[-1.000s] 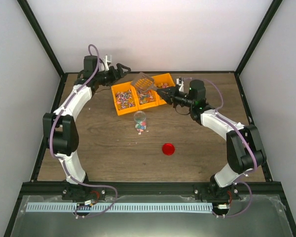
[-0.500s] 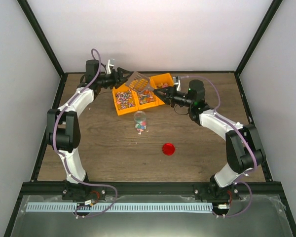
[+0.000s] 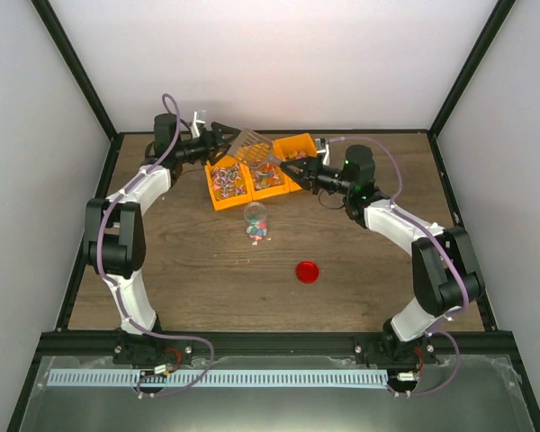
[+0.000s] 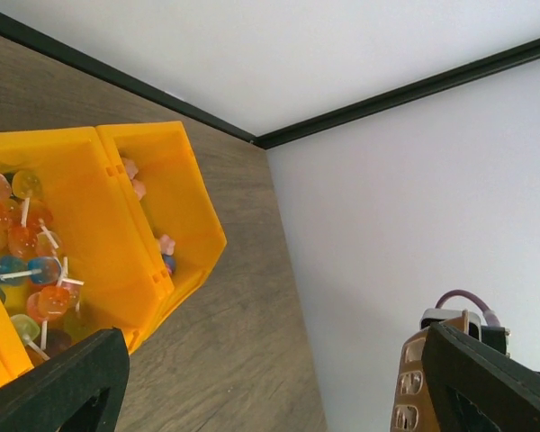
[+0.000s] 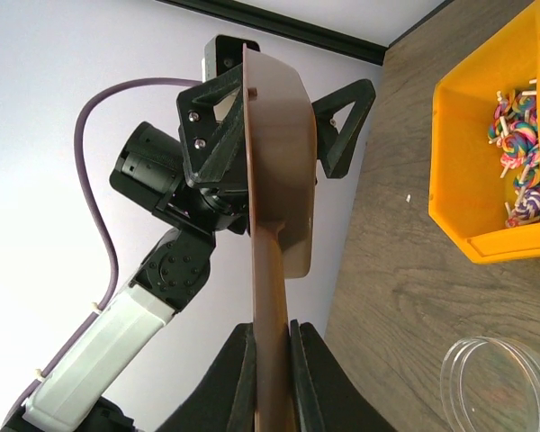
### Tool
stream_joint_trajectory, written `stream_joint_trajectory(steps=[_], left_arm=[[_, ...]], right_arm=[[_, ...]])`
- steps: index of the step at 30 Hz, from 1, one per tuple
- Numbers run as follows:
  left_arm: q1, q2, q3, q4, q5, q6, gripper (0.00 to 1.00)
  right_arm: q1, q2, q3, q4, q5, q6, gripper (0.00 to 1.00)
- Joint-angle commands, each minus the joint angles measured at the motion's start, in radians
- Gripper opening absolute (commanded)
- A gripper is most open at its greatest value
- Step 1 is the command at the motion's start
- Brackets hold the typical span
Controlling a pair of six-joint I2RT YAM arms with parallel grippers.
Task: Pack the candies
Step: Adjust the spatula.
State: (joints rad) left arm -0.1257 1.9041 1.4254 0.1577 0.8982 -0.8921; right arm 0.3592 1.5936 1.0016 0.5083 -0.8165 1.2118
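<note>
The candies [image 3: 258, 232] are tiny multicoloured pieces inside a small clear jar [image 3: 255, 214]; more sweets fill the yellow bins [image 3: 227, 180]. My right gripper [image 3: 288, 166] is shut on the handle of a brown scoop [image 3: 254, 148] and holds it above the bins; in the right wrist view the gripper [image 5: 272, 337] grips the scoop [image 5: 279, 135] edge-on. My left gripper [image 3: 232, 137] is open at the scoop's blade, its fingers [image 5: 342, 117] either side of it. In the left wrist view the gripper [image 4: 270, 360] is open, with the scoop [image 4: 414, 387] by the right finger.
A round red lid [image 3: 307, 271] lies on the table in front of the jar. Three yellow bins stand in a row at the back, with lollipops [image 5: 513, 144] in two. The jar's rim [image 5: 499, 387] shows below the right gripper. The back wall is close behind.
My left gripper has moved slightly closer to the scoop's blade. My right gripper and the scoop have shifted slightly left.
</note>
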Motion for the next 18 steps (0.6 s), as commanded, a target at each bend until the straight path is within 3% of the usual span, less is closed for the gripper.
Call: stream_joint_trajectory(steps=[1, 7, 12, 18], left_arm=[[-0.006, -0.054, -0.036, 0.115, 0.042, -0.053, 0.92], [0.009, -0.069, -0.058, 0.146, 0.026, -0.071, 1.0], [0.009, -0.073, -0.067, 0.189, 0.061, -0.083, 0.99], [0.004, -0.101, -0.118, 0.295, 0.148, -0.11, 0.8]], right_arm=[[-0.008, -0.009, 0.031, 0.003, 0.002, -0.017, 0.01], [-0.02, -0.016, 0.025, 0.007, -0.001, -0.015, 0.01], [-0.024, -0.017, 0.021, 0.007, -0.006, -0.02, 0.01], [-0.027, -0.005, 0.032, 0.029, -0.012, -0.008, 0.01]])
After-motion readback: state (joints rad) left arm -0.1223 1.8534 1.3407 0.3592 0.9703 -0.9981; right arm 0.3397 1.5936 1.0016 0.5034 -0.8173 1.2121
